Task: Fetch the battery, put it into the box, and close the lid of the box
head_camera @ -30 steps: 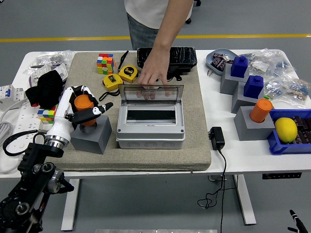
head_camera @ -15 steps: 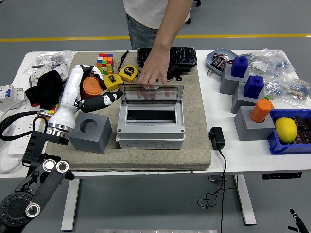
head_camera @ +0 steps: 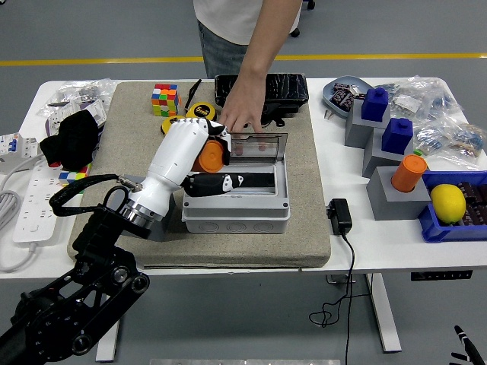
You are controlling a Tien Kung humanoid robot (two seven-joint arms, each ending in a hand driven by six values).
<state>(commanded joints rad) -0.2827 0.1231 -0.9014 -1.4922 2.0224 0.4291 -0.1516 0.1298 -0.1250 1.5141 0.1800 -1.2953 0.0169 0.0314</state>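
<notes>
My left hand (head_camera: 204, 156) is shut on an orange cylindrical battery (head_camera: 211, 157) and holds it over the left part of the open grey box (head_camera: 236, 201). The box's clear lid (head_camera: 255, 144) stands raised at the back. A person's hand (head_camera: 242, 110) rests on the lid's top edge and holds it up. My left arm hides the grey block from which the battery came. A second orange battery (head_camera: 412, 172) stands in a grey block (head_camera: 394, 194) on the right. My right hand's fingertips show at the bottom right corner of the view.
The box sits on a beige mat (head_camera: 304, 213). A Rubik's cube (head_camera: 164, 99), a yellow tape measure (head_camera: 199, 111) and a black case (head_camera: 262, 90) lie behind it. Blue pieces (head_camera: 374, 104) on grey blocks, a lemon (head_camera: 447, 203) in a blue bin, and a black adapter (head_camera: 339, 216) are right.
My left hand lifted the orange battery out of the grey block and carried it right, over the open box. The person's hand stayed on the lid.
</notes>
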